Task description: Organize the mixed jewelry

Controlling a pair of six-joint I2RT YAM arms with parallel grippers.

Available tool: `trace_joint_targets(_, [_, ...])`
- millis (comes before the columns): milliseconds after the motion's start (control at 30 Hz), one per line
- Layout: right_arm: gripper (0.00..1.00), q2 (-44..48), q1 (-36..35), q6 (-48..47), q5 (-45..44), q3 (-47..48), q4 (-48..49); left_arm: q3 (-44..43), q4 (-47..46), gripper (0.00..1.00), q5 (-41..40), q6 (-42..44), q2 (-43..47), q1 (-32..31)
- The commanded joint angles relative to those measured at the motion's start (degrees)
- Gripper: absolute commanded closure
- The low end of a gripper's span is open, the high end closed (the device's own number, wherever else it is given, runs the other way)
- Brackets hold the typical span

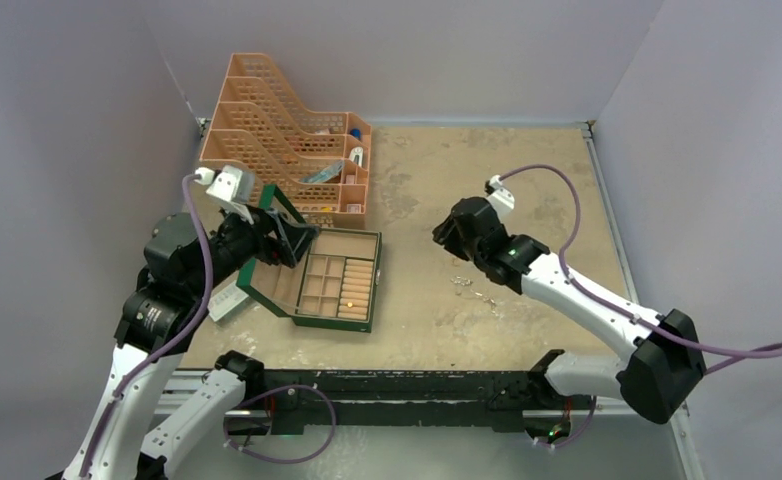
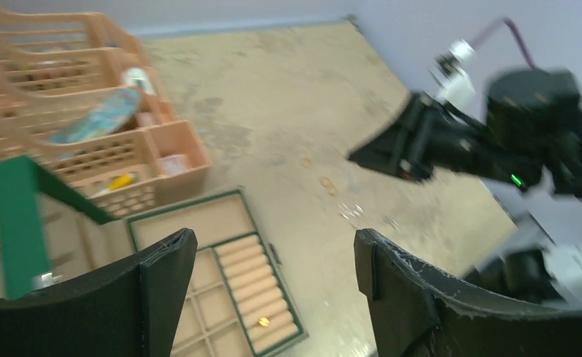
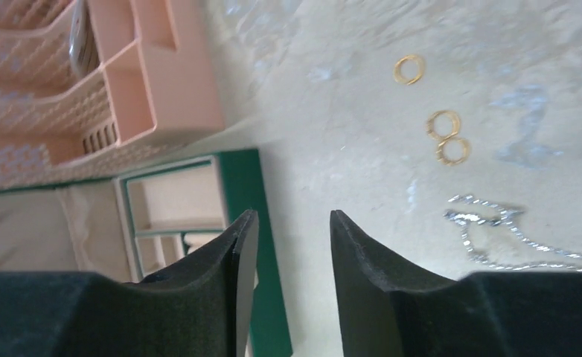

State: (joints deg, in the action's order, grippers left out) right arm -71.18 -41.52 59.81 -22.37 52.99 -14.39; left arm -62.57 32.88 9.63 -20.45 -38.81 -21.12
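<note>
The open green jewelry box [image 1: 371, 287] lies left of centre, lid [image 1: 279, 207] raised. One gold ring [image 1: 347, 296] sits in its ring rolls and also shows in the left wrist view [image 2: 264, 321]. Loose on the table are three gold rings [image 3: 408, 68] [image 3: 443, 123] [image 3: 452, 151] and a silvery chain [image 3: 496, 227]; from above, the mixed jewelry [image 1: 472, 288] lies right of the box. My left gripper [image 1: 292, 240] [image 2: 273, 238] is open and empty above the box. My right gripper [image 1: 445, 236] [image 3: 293, 214] is open and empty, hovering between the box and the jewelry.
A peach tiered organizer [image 1: 287, 140] holding small items stands behind the box. A small white block [image 1: 225, 300] lies at the box's left side. Grey walls close in the table on the left, back and right.
</note>
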Motion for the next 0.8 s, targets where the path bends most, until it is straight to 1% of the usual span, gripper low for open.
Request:
trace_joint_targets(0, [0.47,0.69,4.17,2.42,-4.72,-1.20,-2.63,0.70,-1.47,0.22,21.70,3.96,0.10,-0.92])
trace_joint_targets(33, [0.41,-0.19,5.26,2.42,-5.13,-1.22,-3.29,1.45,-1.80,0.21,23.59,3.85,0.32,-1.12])
trace_joint_targets(67, [0.40,-1.24,6.17,1.99,-5.45,-1.22,-3.80,1.86,-1.85,0.21,24.60,3.86,0.39,-1.41])
trace_joint_targets(200, [0.40,-5.69,8.41,-0.98,-5.99,-1.38,-4.11,3.06,-1.46,0.21,24.14,3.96,1.79,-2.76])
trace_joint_targets(433, [0.49,-12.00,11.57,-10.84,-3.83,-1.10,1.42,3.99,-1.70,0.21,24.44,3.53,3.08,-4.52])
trace_joint_targets(667, [0.50,-20.83,12.26,-23.54,-1.07,1.87,4.99,5.26,-1.55,0.21,22.19,2.87,3.01,-7.57])
trace_joint_targets(767, [0.57,-22.99,12.29,-26.75,2.16,2.38,6.44,5.91,-2.32,0.21,22.10,2.16,2.57,-7.70])
